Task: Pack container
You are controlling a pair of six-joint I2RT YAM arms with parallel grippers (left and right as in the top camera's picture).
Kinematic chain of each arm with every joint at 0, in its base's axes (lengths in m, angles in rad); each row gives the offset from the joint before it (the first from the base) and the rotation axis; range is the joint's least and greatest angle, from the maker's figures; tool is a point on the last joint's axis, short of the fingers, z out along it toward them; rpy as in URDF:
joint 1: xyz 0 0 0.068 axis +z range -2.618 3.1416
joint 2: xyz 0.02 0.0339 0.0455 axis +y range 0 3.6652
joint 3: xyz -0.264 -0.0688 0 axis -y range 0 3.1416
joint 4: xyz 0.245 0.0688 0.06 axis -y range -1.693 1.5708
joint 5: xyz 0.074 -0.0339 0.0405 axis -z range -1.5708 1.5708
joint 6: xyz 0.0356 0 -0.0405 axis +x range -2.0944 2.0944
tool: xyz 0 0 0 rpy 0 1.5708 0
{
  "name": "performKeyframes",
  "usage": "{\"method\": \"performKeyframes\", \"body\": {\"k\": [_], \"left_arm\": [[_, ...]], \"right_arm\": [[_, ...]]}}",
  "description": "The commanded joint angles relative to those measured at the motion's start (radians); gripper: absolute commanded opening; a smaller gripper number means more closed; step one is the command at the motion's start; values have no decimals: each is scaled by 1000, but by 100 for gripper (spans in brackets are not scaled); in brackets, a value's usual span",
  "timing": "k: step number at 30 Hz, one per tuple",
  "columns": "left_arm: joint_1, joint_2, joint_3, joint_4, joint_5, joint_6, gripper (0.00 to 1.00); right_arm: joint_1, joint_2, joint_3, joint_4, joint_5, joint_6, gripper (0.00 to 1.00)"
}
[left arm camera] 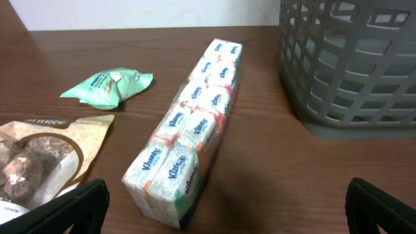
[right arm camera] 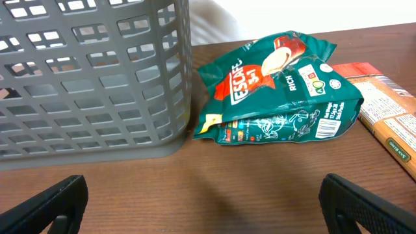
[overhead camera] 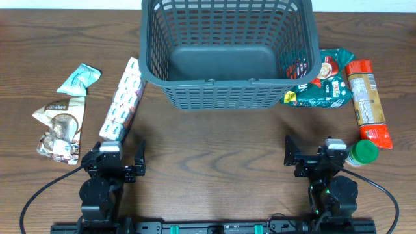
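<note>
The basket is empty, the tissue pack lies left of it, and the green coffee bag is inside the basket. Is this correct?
No. The green coffee bag lies on the table outside the basket, by its right wall; the right wrist view shows this. The basket is empty, with the tissue pack left of it.

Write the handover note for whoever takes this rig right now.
Left gripper and right gripper: jaws open, holding nothing.
Container: far middle, nothing inside.
Left of it: tissue pack, mint packet, brown snack bag.
Right of it: green coffee bag, orange packet, green-capped bottle.
Done: nothing packed.
Left: all six items.
</note>
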Motion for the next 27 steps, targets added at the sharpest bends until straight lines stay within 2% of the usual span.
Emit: {"method": "performKeyframes", "body": {"k": [1,27], "left_arm": [[6,-7,-3,2,2,13,99],[6,-7,-3,2,2,13,99]], "right_arm": [[15,-9,-9,2,0,-18,99],[15,-9,-9,2,0,-18,99]]}}
